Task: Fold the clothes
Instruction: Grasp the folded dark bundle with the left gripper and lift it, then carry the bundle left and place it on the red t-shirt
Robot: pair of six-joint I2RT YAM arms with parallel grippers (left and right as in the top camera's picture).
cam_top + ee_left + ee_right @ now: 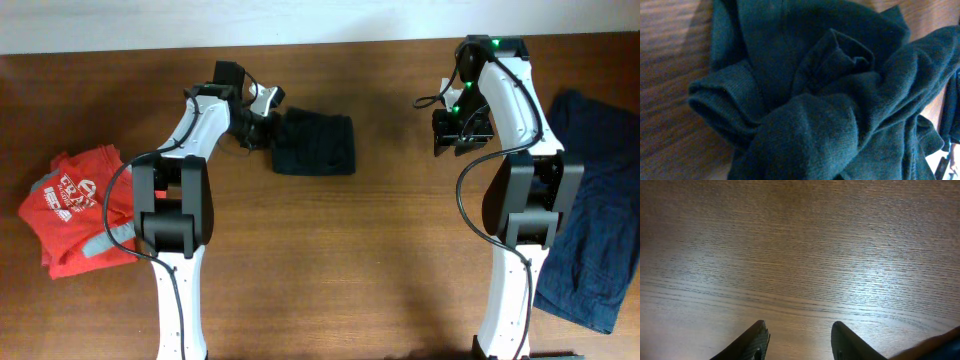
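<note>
The dark-teal shirt [315, 143] lies as a compact folded bundle on the wooden table, left of centre at the back. My left gripper [262, 125] is at its left edge. In the left wrist view the shirt [830, 90] fills the frame, bunched and gathered toward the jaws, which it hides. My right gripper [460, 135] hovers over bare wood well to the right of the shirt. Its two fingers [800, 327] are spread apart and empty. The navy-blue garment [600, 200] lies spread at the right edge. The red white-printed tee [80, 205] lies crumpled at the left edge.
The wooden table [350, 260] runs to a pale wall at the back. Both arm bases stand at the front, left and right of centre. The navy garment lies just beside the right arm.
</note>
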